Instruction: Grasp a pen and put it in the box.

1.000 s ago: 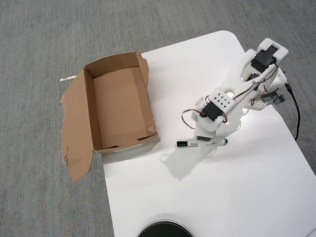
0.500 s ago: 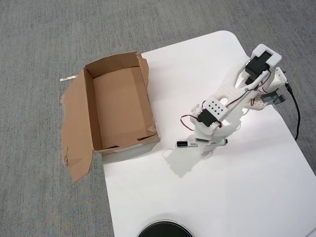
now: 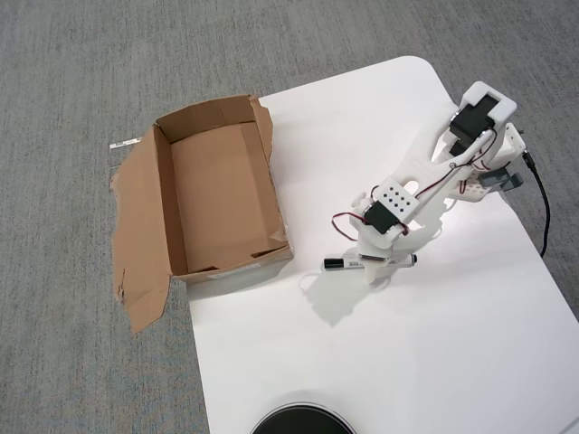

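The pen (image 3: 339,264), white barrel with a black cap at its left end, lies level across the white table, to the right of the box. My white gripper (image 3: 373,266) points down over the pen's middle and is part open, not shut on it. The gripper's shadow falls a little below and to the left; the pen rests on the table, not yet held. The brown cardboard box (image 3: 165,203) stands open and empty at the table's left edge. Its large ragged flap (image 3: 140,249) is splayed out over the carpet.
The white table (image 3: 452,344) has a rounded corner at the top right. Grey carpet (image 3: 72,90) surrounds it. The arm's base (image 3: 484,117) and a black cable (image 3: 545,212) sit at the right edge. A black round object (image 3: 303,421) shows at the bottom edge.
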### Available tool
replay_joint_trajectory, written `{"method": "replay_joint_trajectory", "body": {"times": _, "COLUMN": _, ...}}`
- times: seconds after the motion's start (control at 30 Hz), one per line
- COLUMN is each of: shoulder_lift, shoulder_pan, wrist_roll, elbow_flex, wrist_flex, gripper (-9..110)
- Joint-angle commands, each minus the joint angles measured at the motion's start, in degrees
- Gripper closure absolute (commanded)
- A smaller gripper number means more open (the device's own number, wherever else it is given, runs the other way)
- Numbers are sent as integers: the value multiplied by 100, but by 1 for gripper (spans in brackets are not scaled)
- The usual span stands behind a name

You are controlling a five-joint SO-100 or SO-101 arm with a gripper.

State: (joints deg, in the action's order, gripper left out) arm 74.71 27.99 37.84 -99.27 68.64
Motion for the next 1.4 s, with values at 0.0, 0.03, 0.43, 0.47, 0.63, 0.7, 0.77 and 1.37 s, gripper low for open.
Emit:
{"method": "replay_joint_trajectory", "body": {"times": 0.0, "shoulder_lift": -9, "shoulder_pan": -4, "wrist_roll": -22, "elbow_flex": 75, "wrist_flex": -9, "gripper": 72}}
{"method": "replay_joint_trajectory", "body": {"times": 0.03, "shoulder_lift": -9, "shoulder_pan": -4, "wrist_roll": -31, "elbow_flex": 75, "wrist_flex": -9, "gripper": 72}}
{"method": "replay_joint_trajectory", "body": {"times": 0.43, "shoulder_lift": -9, "shoulder_pan": -48, "wrist_roll": -31, "elbow_flex": 75, "wrist_flex": -18, "gripper": 89}}
{"method": "replay_joint_trajectory", "body": {"times": 0.47, "shoulder_lift": -9, "shoulder_pan": -40, "wrist_roll": -31, "elbow_flex": 83, "wrist_flex": -26, "gripper": 92}}
{"method": "replay_joint_trajectory", "body": {"times": 0.63, "shoulder_lift": -9, "shoulder_pan": -22, "wrist_roll": -4, "elbow_flex": 92, "wrist_flex": -53, "gripper": 102}}
{"method": "replay_joint_trajectory", "body": {"times": 0.7, "shoulder_lift": -9, "shoulder_pan": -31, "wrist_roll": -22, "elbow_flex": 92, "wrist_flex": -53, "gripper": 101}}
{"method": "replay_joint_trajectory", "body": {"times": 0.77, "shoulder_lift": -9, "shoulder_pan": -40, "wrist_roll": -22, "elbow_flex": 92, "wrist_flex": -53, "gripper": 101}}
{"method": "replay_joint_trajectory", "body": {"times": 1.37, "shoulder_lift": 589, "shoulder_pan": -48, "wrist_roll": -31, "elbow_flex": 154, "wrist_flex": -70, "gripper": 101}}
